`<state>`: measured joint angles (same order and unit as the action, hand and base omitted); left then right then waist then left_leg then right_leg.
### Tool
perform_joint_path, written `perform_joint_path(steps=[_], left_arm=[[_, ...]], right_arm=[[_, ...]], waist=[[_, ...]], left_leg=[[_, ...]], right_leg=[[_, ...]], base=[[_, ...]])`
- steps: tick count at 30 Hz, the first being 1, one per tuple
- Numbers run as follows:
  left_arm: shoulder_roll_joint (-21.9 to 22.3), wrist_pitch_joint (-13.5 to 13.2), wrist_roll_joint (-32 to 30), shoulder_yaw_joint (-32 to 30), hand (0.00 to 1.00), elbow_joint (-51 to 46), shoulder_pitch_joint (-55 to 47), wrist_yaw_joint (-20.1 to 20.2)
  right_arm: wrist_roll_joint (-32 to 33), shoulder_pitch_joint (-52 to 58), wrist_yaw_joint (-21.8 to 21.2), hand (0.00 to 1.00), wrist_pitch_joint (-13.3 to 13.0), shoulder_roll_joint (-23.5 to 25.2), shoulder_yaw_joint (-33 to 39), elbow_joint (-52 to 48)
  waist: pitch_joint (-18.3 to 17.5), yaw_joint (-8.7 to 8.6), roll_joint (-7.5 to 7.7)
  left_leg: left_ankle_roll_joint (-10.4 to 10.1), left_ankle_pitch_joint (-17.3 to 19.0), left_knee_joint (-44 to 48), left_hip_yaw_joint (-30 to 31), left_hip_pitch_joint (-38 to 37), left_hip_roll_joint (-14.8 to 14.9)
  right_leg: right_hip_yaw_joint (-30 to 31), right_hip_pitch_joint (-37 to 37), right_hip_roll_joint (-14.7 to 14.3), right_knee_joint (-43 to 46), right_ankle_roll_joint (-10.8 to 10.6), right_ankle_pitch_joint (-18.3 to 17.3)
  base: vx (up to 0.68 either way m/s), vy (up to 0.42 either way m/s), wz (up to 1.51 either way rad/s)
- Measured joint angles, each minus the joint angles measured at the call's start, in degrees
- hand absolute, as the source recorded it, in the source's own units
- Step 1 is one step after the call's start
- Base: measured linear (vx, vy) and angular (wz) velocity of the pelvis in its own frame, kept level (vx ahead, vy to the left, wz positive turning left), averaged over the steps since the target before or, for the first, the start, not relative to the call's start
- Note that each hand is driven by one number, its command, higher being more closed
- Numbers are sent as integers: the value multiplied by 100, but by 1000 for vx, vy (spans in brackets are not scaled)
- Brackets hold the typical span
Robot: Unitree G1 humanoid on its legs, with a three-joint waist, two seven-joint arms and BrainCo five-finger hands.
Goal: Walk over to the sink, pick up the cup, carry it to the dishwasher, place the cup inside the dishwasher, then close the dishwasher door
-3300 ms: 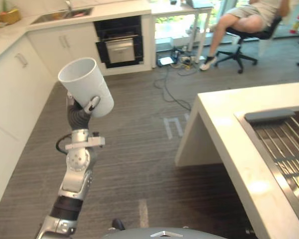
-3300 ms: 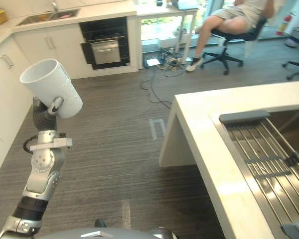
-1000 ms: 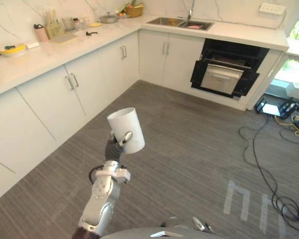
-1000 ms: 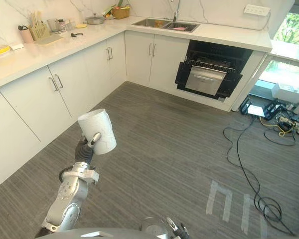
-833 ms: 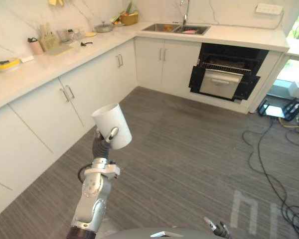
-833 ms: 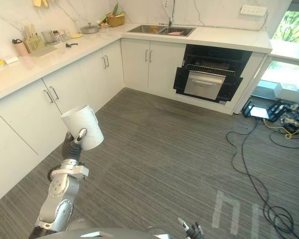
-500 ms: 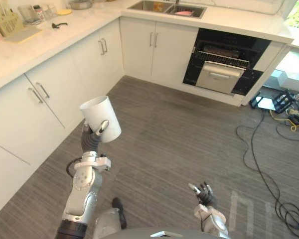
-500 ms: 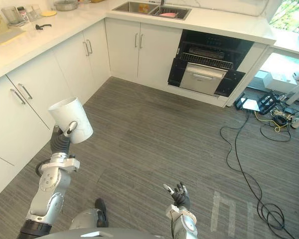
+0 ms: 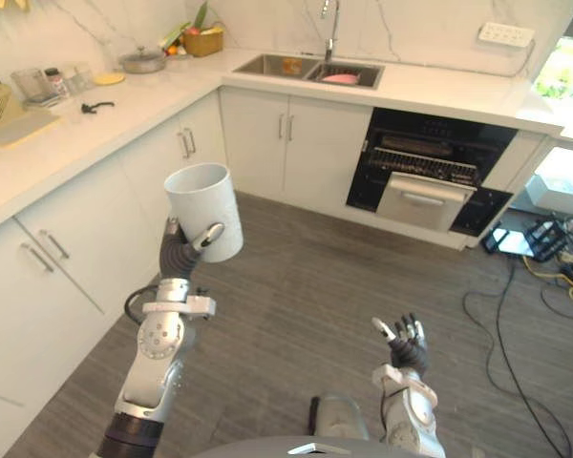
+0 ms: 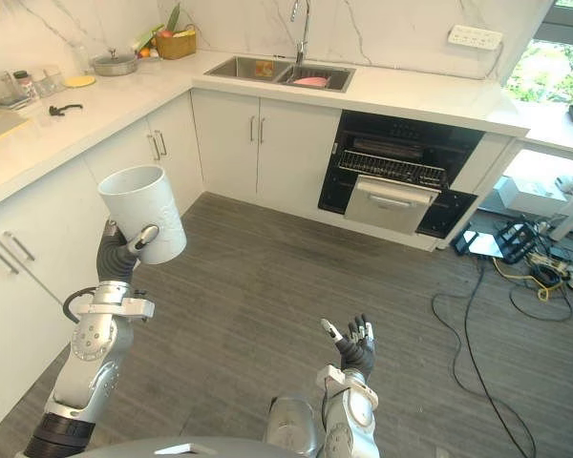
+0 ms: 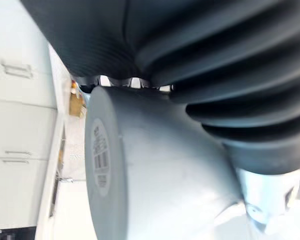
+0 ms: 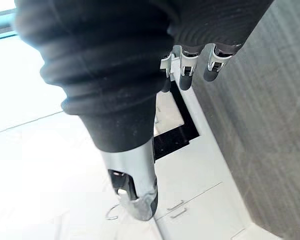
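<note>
At ten o'clock the left hand [image 9: 183,254] grips the cup [image 9: 205,210], right hand [image 9: 407,343] slack-open: carry it level toward the one-o'clock dishwasher [image 9: 428,174].

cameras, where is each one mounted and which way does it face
Left eye view: on the head, looking down and forward at the dishwasher and sink; left hand curled round the cup, right hand open.
Right eye view: same head, slightly to the right; same scene, same hands.
Left wrist view: on the left wrist, looking along the hand at the cup's side; its dark cover shows.
Right wrist view: on the right wrist, facing the dishwasher, as both eye views do; dark cover and straight fingers show.
</note>
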<state>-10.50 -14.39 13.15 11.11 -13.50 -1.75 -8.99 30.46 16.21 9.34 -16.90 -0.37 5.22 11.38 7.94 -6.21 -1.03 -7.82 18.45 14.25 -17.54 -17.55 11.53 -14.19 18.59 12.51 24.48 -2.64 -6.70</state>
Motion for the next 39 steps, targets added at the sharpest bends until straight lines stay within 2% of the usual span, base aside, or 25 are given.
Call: perform_joint_path(steps=[1,2,5,8,10,11,12,13,14,16,17,19,22,24,25,27,30,31,32,33,34,35,36,37,39], left_arm=[[14,-63,-36,52,100,-159,-111,94],[56,-156,-118,92,100,-155,-160,110],[550,-214,-274,539,100,-35,-219,31],[931,-325,-664,745,100,-46,-188,-94],[996,-416,-674,676,100,-143,-185,-195],[1017,-409,-669,653,100,-143,-214,-207],[953,-409,-658,561,100,-153,-289,-208],[826,-413,-642,462,100,-157,-290,-208],[777,-428,-612,428,100,-158,-288,-212],[599,-448,-417,428,100,-142,-297,-308],[610,-441,-400,449,100,-101,-300,-340],[635,-417,-405,704,100,-39,-327,-412],[560,-420,-376,629,100,96,-339,-550],[465,-458,-345,593,100,309,-382,-561],[440,-463,-333,542,100,369,-414,-553],[357,-448,-334,419,100,563,-444,-505],[358,-453,-391,352,100,562,-335,-304],[324,-452,-436,291,100,557,-299,-279],[298,-451,-441,246,100,553,-300,-279],[216,-440,-454,216,100,531,-297,-314],[162,-436,-455,163,100,515,-253,-359],[155,-435,-452,152,100,508,-218,-370],[156,-438,-442,141,100,466,-168,-424],[138,-440,-438,142,100,360,-135,-439],[118,-460,-441,145,100,266,-135,-395]], right_arm=[[-62,338,-147,0,-122,12,2,-281],[-59,412,-184,0,-156,12,-7,-367],[73,369,-180,0,-199,-117,125,-635],[71,270,-178,0,-243,122,164,-1120],[73,482,-207,0,-446,121,206,-1423],[77,474,-211,0,-476,30,285,-1434],[89,452,-217,0,-546,-100,371,-1438],[141,423,-268,0,-631,-118,384,-1439],[172,400,-285,0,-687,-110,360,-1439],[185,216,-284,0,-815,-135,167,-1489],[181,170,-282,0,-821,-173,151,-1491],[156,98,-202,0,-822,-452,73,-1447],[119,-13,-117,0,-824,-687,46,-1166],[165,16,-120,0,-843,-847,67,-938],[178,-5,-121,0,-843,-855,64,-827],[170,39,-119,0,-793,-765,-2,-552],[267,127,-114,0,-734,-600,68,-541],[253,56,-120,0,-677,-516,48,-510],[210,-1,-126,0,-674,-451,43,-450],[74,-130,-129,0,-646,-349,12,-245],[64,-175,-149,0,-627,-316,-56,-131],[66,-146,-178,0,-616,-292,-59,-141],[67,-89,-256,0,-618,-243,-53,-198],[65,53,-323,0,-589,-223,-58,-447],[66,211,-408,0,-570,-225,-43,-715]], waist=[[-56,-12,187],[-90,0,252],[-104,-9,-203],[22,48,-493],[219,99,-407],[279,123,-502],[278,130,-562],[264,137,-522],[250,161,-474],[190,336,-270],[180,301,-281],[155,247,-298],[155,284,-298],[62,293,-407],[19,295,-339],[-235,251,31],[-336,227,311],[-311,237,402],[-301,247,413],[-254,246,352],[-248,216,336],[-242,192,308],[-257,112,253],[-270,19,172],[-259,-38,178]], left_leg=[[-396,297,122,25,-420,105],[-490,417,147,29,-589,197],[-41,302,324,-192,-681,557],[310,-1024,1832,-347,-72,1161],[564,-3125,4033,257,1024,1972],[547,-3203,4546,427,1338,2075],[672,-2867,5295,386,1958,2095],[908,-2385,5374,-26,2385,2000],[936,-2115,5202,-270,2531,1927],[701,-1535,3184,-1086,2689,1512],[654,-1519,2393,-1109,2674,1339],[59,-1854,-273,-880,2670,565],[54,-1913,-657,-652,2810,251],[463,-2148,-594,-285,2627,41],[568,-2328,-412,-134,2614,-46],[655,-1801,327,81,2644,-464],[875,-1221,850,18,2502,-760],[923,-968,942,-77,2263,-820],[937,-853,942,-108,2104,-825],[984,-662,851,-166,1742,-816],[969,-578,685,-175,1396,-804],[961,-575,548,-172,1230,-795],[938,-586,271,-150,1000,-747],[851,-582,8,-96,885,-675],[702,-567,-152,-25,743,-673]], right_leg=[[-43,-116,-6,-501,-78,-157],[75,-102,-86,-353,-11,418],[155,63,-470,239,-96,674],[-108,-284,-750,58,139,486],[-197,-809,-997,726,507,-442],[-251,-1019,-1057,636,532,-552],[-367,-1411,-1141,232,553,-565],[-417,-1871,-1223,-479,493,-475],[-416,-2066,-1254,-843,461,-425],[-458,-2562,-1249,-1749,577,118],[-471,-2638,-1269,-1821,605,126],[-419,-2774,-1198,-1773,535,-108],[-155,-2936,-1079,-1600,305,-432],[179,-3183,-1038,-1196,35,-1019],[304,-3194,-954,-1016,-55,-1180],[588,-3203,-477,-453,-300,-1459],[1106,-2492,-37,1450,-809,-1154],[1238,-2171,137,2337,-1401,-614],[1278,-2025,185,2726,-1381,-217],[1255,-1672,273,3520,-1100,-149],[1058,-1326,295,3977,-541,-467],[912,-1165,278,3993,-423,-588],[660,-806,176,3561,-252,-809],[388,-499,18,2229,-157,-809],[251,-431,-89,884,-111,-488]], base=[[602,-387,21],[751,-482,13],[452,-332,-4],[433,-355,-30],[547,-360,3],[449,-226,10],[395,-145,-1],[399,-129,-8],[445,-149,-32],[472,-147,-55],[421,-109,-19],[469,-35,-4],[513,77,-44],[511,220,-64],[509,226,-70],[577,224,-37],[450,194,-1],[434,153,-19],[486,147,-37],[367,54,-36],[348,23,-25],[326,-23,3],[332,-50,26],[339,-71,30],[307,-114,29]])
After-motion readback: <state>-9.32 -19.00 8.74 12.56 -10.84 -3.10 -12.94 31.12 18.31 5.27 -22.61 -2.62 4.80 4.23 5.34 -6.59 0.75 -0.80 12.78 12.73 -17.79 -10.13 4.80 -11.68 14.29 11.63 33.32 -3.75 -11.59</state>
